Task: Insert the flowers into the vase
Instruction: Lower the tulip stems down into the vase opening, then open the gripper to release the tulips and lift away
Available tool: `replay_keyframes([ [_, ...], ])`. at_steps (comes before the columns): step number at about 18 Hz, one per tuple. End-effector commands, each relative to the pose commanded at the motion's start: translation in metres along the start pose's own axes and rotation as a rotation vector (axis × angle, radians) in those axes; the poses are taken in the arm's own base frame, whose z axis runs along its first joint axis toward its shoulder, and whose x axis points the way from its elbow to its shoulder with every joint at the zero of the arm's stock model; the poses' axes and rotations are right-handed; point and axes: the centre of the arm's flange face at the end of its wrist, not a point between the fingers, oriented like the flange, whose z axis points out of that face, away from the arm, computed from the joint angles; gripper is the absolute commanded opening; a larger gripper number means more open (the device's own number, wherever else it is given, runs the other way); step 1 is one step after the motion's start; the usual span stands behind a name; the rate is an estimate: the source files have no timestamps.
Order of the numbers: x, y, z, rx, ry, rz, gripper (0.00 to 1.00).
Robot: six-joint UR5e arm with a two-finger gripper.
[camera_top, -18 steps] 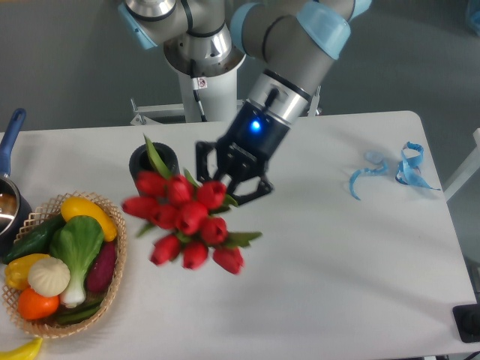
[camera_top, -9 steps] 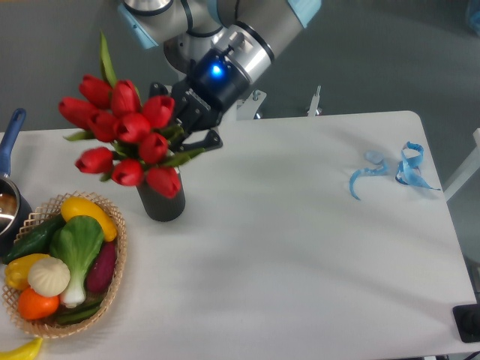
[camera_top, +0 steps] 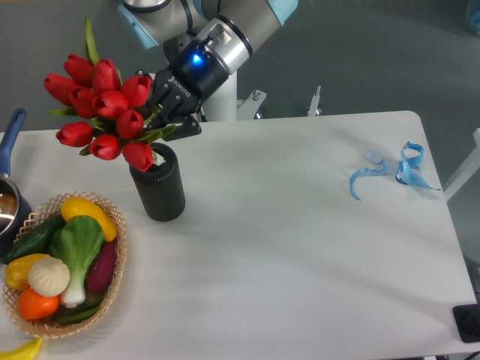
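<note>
Your arm reached in from the top of the frame, and its black two-finger pincer (camera_top: 161, 112) sat in the upper left, closed around the green stems of the bunch of red tulip buds with long green leaves (camera_top: 101, 109). You could see the dark fingers (camera_top: 182, 126) clamped at the stem end, just right of the blooms, with a blue light glowing on the wrist above them. The bunch was held tilted, its heads fanning out to the left and slightly upward, one long leaf pointing toward the top edge.

The flowers hung directly above and a little left of the matte black ribbed cylindrical vase (camera_top: 158, 189), which stood upright on the white surface (camera_top: 300, 247) in the left-centre of the frame. The lowest bud overlapped the vase's round mouth, but you could not tell whether anything touched the rim or whether the stems had entered the opening.

Below and left of the vase, near the lower left corner, sat a woven wicker basket (camera_top: 114, 279) filled with toy vegetables in yellow, green, purple, orange and white. At the far left edge you had a dark pot with a blue handle (camera_top: 11, 136), partly cut off. On the right side of the surface lay a curled light-blue ribbon (camera_top: 396, 169), well apart from everything else.
</note>
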Motion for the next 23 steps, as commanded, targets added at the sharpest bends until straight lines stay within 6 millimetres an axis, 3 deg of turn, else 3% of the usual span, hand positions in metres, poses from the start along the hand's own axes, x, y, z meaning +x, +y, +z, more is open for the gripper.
replay_keyframes([
  [6,0.013,0.033,0.007,0.008,0.031,0.054,0.07],
  [18,0.030,0.078,0.015,0.024,0.059,0.126,0.08],
  [23,0.037,0.121,0.014,0.022,0.056,0.182,0.11],
])
